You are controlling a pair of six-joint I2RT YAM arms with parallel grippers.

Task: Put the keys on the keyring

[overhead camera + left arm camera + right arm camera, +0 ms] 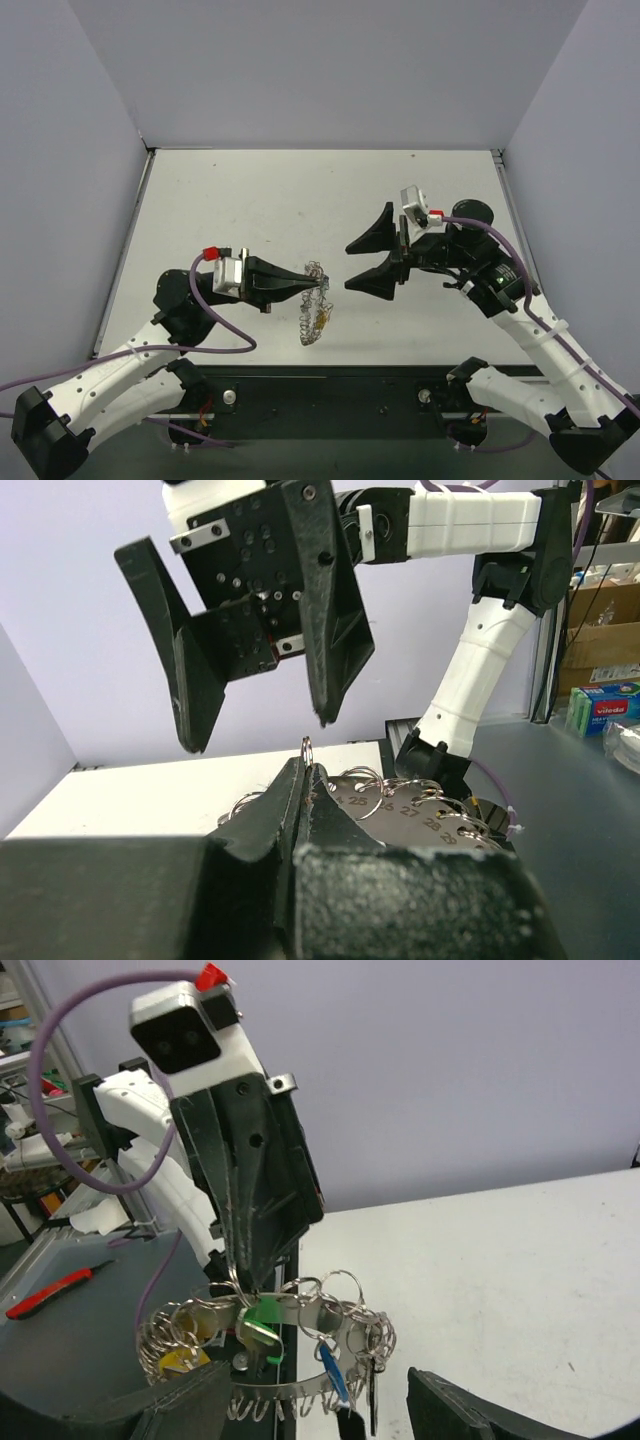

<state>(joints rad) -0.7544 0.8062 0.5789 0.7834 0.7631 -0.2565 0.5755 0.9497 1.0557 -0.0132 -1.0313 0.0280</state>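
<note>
Keyring (314, 310) is near the table's (250, 200) 6 o'clock edge, pinched in the clenched left gripper (322, 288). Keys (262, 1312) in green, blue and yellow dangle on it already. Right gripper (352, 266) is spread wide and empty at the ring's 2 o'clock. My guess is threading's mostly done. The next move is the right gripper closing on the ring, and I can't spot a loose key. The ring's split is hidden too, but its bottom's in sight in the right wrist view.
</note>
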